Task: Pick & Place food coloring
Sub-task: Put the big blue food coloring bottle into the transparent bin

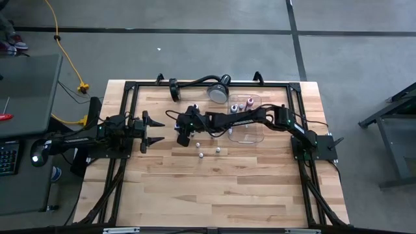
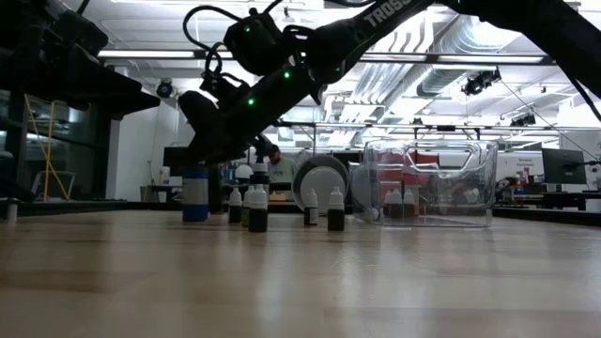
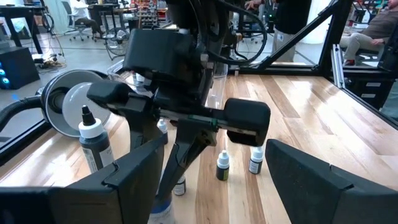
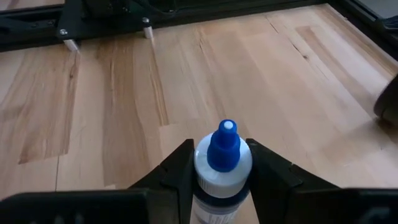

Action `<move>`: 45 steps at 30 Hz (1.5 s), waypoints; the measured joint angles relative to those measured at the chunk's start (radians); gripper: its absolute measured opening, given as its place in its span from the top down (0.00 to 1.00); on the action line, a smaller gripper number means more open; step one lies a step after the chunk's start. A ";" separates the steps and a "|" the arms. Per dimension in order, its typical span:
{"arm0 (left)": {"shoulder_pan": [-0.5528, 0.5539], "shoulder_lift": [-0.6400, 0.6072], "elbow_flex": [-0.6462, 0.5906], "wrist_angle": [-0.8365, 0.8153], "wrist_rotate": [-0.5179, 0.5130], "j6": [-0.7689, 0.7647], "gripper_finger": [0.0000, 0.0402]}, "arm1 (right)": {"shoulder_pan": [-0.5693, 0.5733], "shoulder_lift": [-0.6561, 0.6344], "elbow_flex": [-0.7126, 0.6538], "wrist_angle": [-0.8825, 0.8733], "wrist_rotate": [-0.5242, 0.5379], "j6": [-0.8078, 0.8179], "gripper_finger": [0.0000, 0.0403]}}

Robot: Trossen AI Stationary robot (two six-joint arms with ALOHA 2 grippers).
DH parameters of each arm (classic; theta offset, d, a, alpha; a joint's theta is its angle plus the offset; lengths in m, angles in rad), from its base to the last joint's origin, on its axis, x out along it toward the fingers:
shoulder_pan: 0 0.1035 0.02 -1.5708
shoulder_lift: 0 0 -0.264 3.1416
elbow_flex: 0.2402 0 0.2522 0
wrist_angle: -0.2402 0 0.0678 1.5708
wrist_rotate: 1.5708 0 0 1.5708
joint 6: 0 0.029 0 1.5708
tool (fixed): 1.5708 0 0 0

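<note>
Blue-capped food coloring bottle [image 4: 222, 163] sat clamped between my right gripper [image 4: 219, 171] fingers, held upright for lifting, while my left gripper [image 1: 151, 132] waited open alongside.

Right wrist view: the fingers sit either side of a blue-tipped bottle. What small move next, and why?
Probably a short straight lift. The right gripper has its fingers against both sides of the blue-tipped bottle, which looks gripped while standing on the table. Other small bottles stand close by, so rising before heading to the clear tray avoids knocking them.
</note>
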 joint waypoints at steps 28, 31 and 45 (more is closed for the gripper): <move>0.000 0.000 0.000 0.002 0.000 0.000 0.31 | -0.007 -0.066 0.517 -0.418 0.044 -0.100 0.72; 0.000 0.000 0.000 0.002 0.001 0.000 0.31 | 0.004 -0.065 0.606 -0.465 0.017 -0.099 0.72; 0.000 0.000 0.000 0.002 0.000 0.000 0.31 | 0.047 -0.200 0.580 -0.550 -0.064 -0.055 0.72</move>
